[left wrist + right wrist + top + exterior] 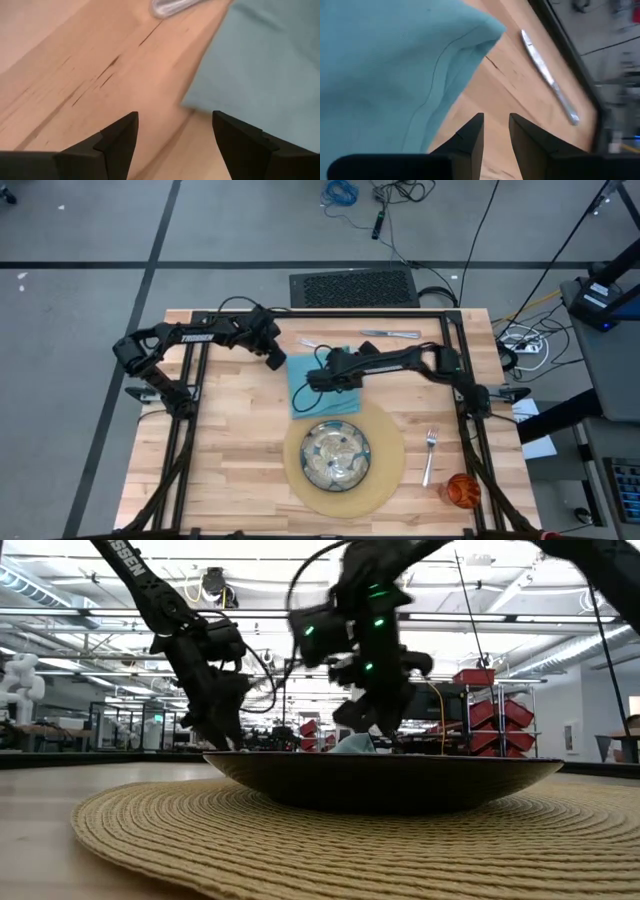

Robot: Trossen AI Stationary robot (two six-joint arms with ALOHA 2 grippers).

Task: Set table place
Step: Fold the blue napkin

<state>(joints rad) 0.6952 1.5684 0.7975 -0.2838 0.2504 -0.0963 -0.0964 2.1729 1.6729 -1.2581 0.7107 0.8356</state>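
**High view: napkin step under way on the bench**

Nearest the front edge of the pale butcher-block wooden bench [230, 470] lie the small orange translucent cup [462, 490], the silver fork [430, 455] and the green-patterned glazed plate [337, 455] on its round tan woven placemat [385, 470]. Behind them the teal cloth napkin [305, 385] lies partly rumpled. Right claw [495, 131] hovers over its far edge, fingers nearly together, holding nothing. Left claw [175, 142] stands spread wide and empty at the napkin's corner. Farthest back rests the silver knife [390, 334]. Judging by this, the napkin needs gripping and carrying beside the placemat.
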